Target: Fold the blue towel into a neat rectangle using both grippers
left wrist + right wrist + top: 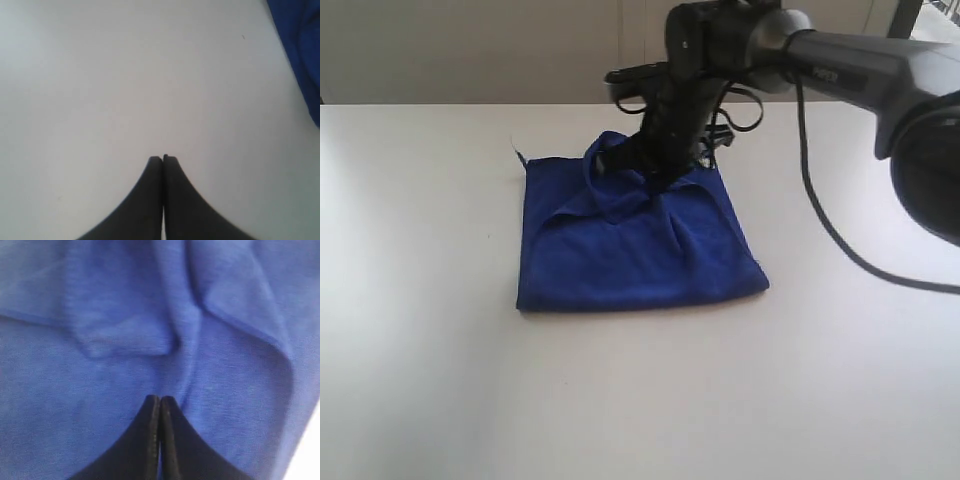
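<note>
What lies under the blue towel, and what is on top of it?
Under the blue towel only the white table shows, around its edges; the covered patch and the lower cloth layers are hidden. On top, the right gripper, shut, hangs above bunched folds.

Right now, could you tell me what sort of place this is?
Probably a robotics lab or test bench: a plain white table with a blue towel on it, a bare wall behind, and a cabled black robot arm reaching in.

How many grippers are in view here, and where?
2. The right gripper, shut, sits over the rumpled blue towel; the left gripper, shut, hovers over bare table beside the towel, outside the exterior view.
</note>
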Controlling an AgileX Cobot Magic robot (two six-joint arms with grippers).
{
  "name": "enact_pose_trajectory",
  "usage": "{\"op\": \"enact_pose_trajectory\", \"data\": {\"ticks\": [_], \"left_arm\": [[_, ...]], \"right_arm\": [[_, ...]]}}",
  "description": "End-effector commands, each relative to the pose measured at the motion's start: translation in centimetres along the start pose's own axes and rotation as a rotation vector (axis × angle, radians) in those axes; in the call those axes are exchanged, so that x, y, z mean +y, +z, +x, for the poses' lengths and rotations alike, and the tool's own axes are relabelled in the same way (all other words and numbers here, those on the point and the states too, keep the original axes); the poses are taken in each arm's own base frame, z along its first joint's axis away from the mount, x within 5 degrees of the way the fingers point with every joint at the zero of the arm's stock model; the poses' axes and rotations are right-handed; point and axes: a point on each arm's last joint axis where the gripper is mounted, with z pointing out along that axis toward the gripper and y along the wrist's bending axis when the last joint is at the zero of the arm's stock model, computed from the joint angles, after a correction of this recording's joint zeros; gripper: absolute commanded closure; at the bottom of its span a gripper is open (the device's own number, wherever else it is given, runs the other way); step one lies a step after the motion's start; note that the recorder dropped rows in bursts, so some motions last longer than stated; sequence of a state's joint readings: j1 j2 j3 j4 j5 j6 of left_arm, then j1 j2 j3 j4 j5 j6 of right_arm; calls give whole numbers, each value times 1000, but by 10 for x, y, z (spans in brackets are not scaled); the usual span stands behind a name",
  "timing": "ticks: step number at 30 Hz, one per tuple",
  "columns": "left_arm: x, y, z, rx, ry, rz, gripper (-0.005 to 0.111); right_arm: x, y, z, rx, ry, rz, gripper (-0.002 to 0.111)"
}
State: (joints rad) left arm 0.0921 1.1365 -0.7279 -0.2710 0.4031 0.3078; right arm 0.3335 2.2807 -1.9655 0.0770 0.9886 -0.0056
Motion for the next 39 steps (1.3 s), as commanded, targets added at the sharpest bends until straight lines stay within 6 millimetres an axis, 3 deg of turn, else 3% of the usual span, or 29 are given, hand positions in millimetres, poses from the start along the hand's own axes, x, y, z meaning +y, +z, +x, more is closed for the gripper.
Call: {"op": "enact_pose_trajectory", "data": {"ticks": [1,7,21,32,39], "left_arm": [[-3,-1,3,6,-1,13,107],[-3,-1,3,6,-1,13,107],[-3,-1,3,6,-1,13,107],[-3,-1,3,6,-1,13,107],[-3,-1,3,6,-1,13,107]], "right_arm": [[-37,16,5,39,48,30,108],[-66,42,15,106,108,45,108],[-68,54,30,243,129,55,108],[-66,46,36,328,122,50,108],[-65,14,15,129,107,69,108]]}}
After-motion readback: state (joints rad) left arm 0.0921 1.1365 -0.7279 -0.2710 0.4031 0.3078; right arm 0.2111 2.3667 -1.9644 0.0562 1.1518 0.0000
